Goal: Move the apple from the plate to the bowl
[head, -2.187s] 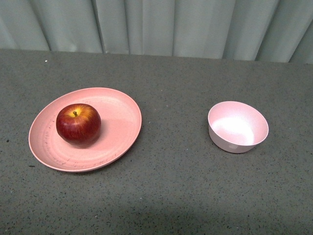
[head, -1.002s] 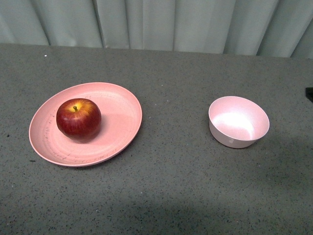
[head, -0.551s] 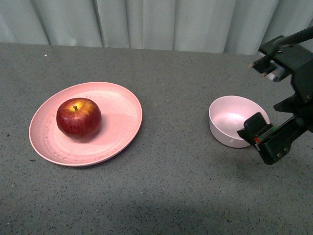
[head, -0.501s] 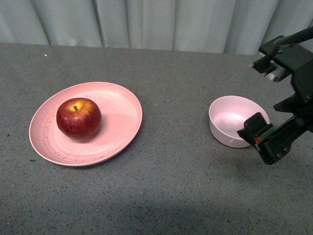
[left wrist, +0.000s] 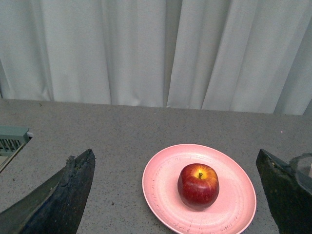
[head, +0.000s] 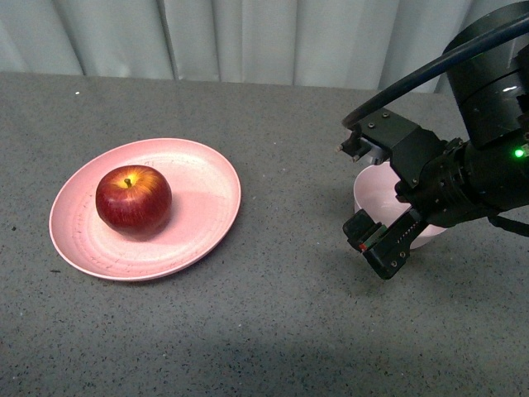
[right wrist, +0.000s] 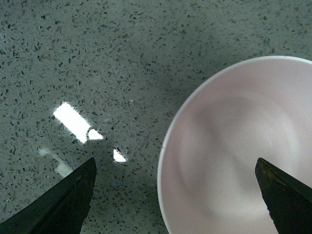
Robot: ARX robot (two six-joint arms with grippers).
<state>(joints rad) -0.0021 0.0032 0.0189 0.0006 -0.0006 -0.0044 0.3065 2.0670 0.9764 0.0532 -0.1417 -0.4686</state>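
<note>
The dark red apple (head: 133,198) sits on the left part of the salmon-pink plate (head: 207,178), at the table's left. The pale pink bowl (head: 371,184) stands at the right, empty and partly hidden behind my right gripper (head: 360,195). That gripper is open and empty, hovering over the bowl's left rim. In the right wrist view only the bowl's near-side rim lies between the spread jaws of the right gripper (right wrist: 175,165). My left gripper (left wrist: 175,155) is out of the front view. It is open and empty, set back from the plate (left wrist: 234,207) and apple (left wrist: 198,185).
The table is grey speckled stone (head: 281,314) with a pale curtain (head: 273,37) along its far edge. A pale green vent-like object (left wrist: 12,139) sits at one side in the left wrist view. The right arm's black cable (head: 430,70) arcs above the bowl.
My right arm has moved left from the picture's right edge and now hangs over the bowl, covering more of it. The apple, plate and bowl have not moved.
</note>
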